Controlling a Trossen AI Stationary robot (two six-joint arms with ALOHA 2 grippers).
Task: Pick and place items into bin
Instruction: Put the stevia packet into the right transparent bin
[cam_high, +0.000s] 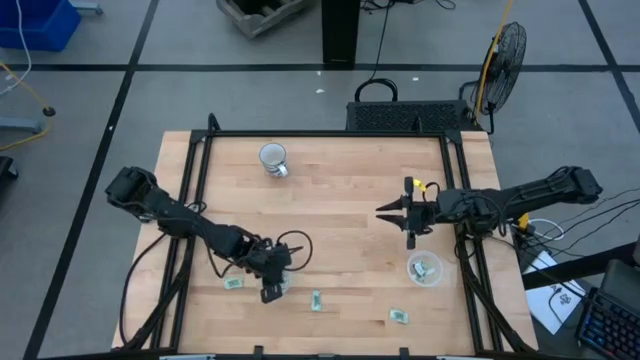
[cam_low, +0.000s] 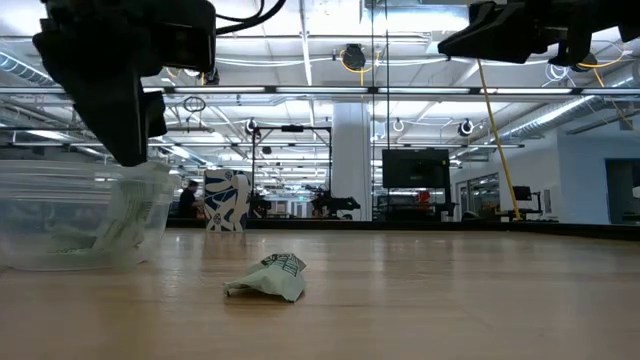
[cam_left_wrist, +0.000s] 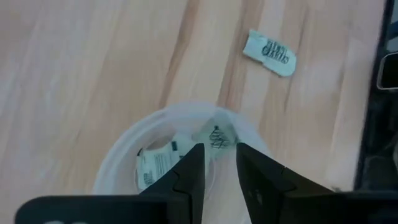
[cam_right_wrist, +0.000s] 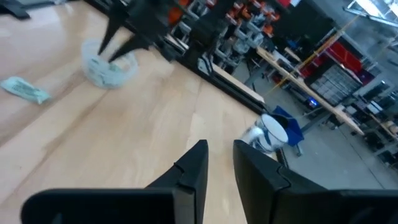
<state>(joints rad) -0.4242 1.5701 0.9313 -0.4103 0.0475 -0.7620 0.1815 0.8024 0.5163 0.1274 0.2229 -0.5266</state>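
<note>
My left gripper (cam_high: 272, 288) (cam_left_wrist: 220, 152) hangs open by a narrow gap over a clear round cup (cam_high: 281, 281) (cam_left_wrist: 124, 162) near the table's near edge. A pale-green wrapped piece (cam_left_wrist: 216, 134) (cam_low: 135, 210) stands slanted in the cup, its top at the fingertips. Another piece (cam_left_wrist: 158, 163) lies on the cup's floor. Loose pieces lie on the wood (cam_high: 233, 283), (cam_high: 316, 300), (cam_high: 399, 316); the low view shows one crumpled piece (cam_low: 268, 278). My right gripper (cam_high: 392, 212) (cam_right_wrist: 220, 152) hovers narrowly open above the table's right half. A second clear cup (cam_high: 424, 268) below it holds pieces. My left gripper comes down from above with its fingertips (cam_left_wrist: 198, 152) at the upper end of the slanted piece (cam_left_wrist: 217, 138) in the cup. I cannot tell whether they touch it. The piece's lower end rests inside the cup.
A white-and-grey mug (cam_high: 274, 160) (cam_right_wrist: 268, 134) stands near the far edge. A black frame rail (cam_high: 330, 134) runs round the table. Bare wood lies between the two arms (cam_high: 340, 230). One loose piece (cam_left_wrist: 269, 53) lies just to the left of the left cup.
</note>
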